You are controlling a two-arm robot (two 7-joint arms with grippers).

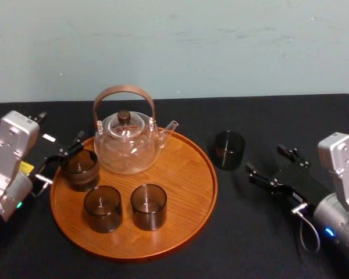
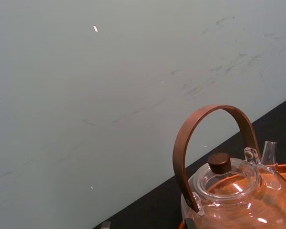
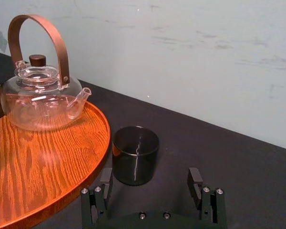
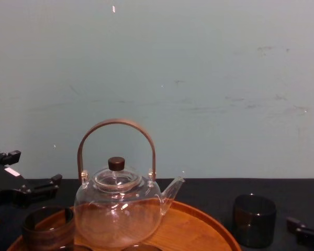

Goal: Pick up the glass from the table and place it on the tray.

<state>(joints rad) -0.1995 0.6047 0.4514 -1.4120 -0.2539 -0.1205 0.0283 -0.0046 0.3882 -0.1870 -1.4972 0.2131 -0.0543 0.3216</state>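
Dark glass (image 1: pixel 229 150) sat on the surface just right of the tray (image 1: pixel 186 174); your right gripper (image 1: pixel 264 158) faced it, jaws apart, and needed to straddle it squarely before closing; left gripper (image 1: pixel 61 158) idled by the tray's left rim, jaws apart.

Soft even light, glare on tray (image 3: pixel 47 157)

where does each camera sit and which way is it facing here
head view: on the head, looking down at tray, teapot and table glass; left gripper and right gripper at the sides.
chest view: low, looking across at the teapot side-on; grippers at lower corners.
left wrist view: on the left wrist, facing teapot and wall.
right wrist view: on the right wrist, facing the table glass beyond its open fingers.
shared: teapot in all four.
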